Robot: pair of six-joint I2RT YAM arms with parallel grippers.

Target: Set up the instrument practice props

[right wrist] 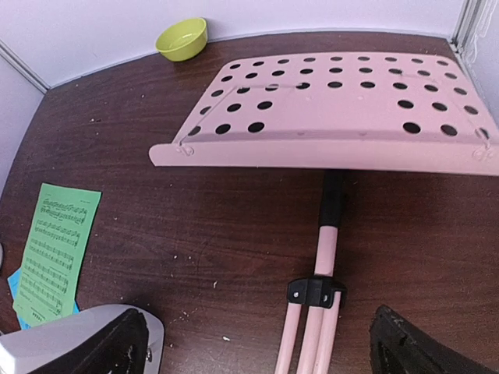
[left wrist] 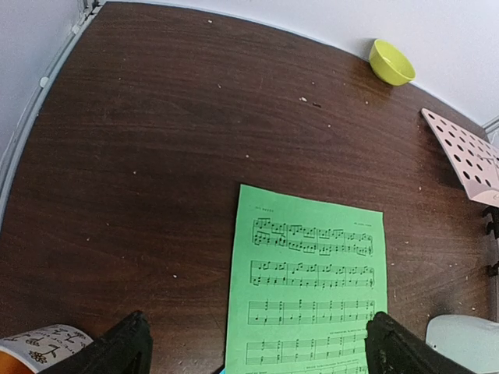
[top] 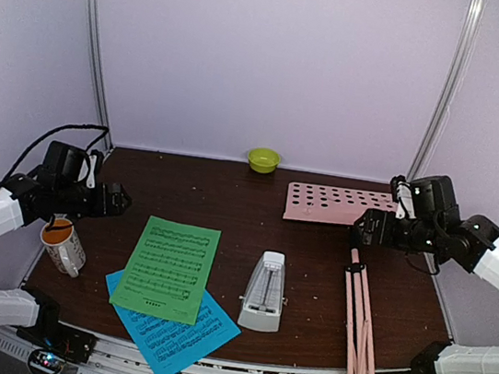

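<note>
Status: left gripper (top: 116, 198), right gripper (top: 362, 229) spread wide, empty. Pink perforated metal music stand (right wrist: 327, 117) lies flat below right gripper, white pyramid metronome (top: 264, 291) near. Risk: raising stand could swing its legs into metronome

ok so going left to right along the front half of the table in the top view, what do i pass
white patterned mug → green music sheet → metronome → pink music stand, its legs folded together

Colours on the brown table (top: 193, 193)
Pink perforated stand (top: 340, 205), green sheet (top: 168, 269), blue sheet (top: 175, 333), white-grey metronome (top: 264, 291), lime bowl (top: 263, 159), patterned white mug (top: 64, 247).
</note>
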